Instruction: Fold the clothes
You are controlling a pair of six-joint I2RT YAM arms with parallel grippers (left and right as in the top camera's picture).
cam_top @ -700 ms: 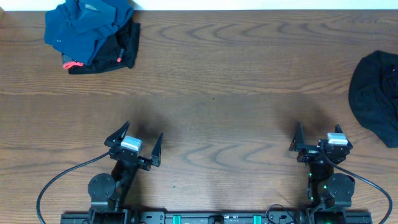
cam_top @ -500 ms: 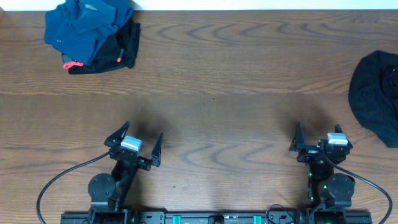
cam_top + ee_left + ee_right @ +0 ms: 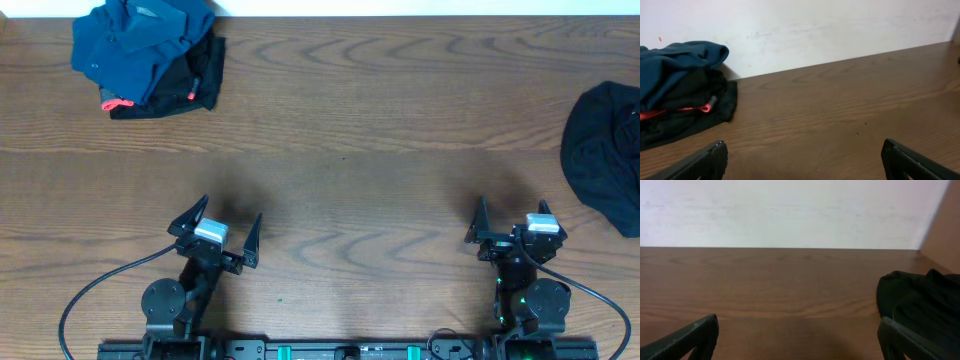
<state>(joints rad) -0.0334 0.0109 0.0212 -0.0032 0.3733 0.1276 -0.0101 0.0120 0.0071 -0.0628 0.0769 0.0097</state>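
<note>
L claw (image 3: pixel 230 211) wide | R claw (image 3: pixel 512 214) wide — both empty | 1 black garment (image 3: pixel 605 150), R edge | 1 blue garment (image 3: pixel 140 42), far-L corner

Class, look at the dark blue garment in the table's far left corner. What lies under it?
A black piece with red-pink tags pokes out beneath the dark blue garment. How far it runs underneath is covered.

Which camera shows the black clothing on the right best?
The overhead view: the black garment shows most of its outline, cut by the frame edge. Right wrist shows one low side; left wrist, hardly anything.
</note>
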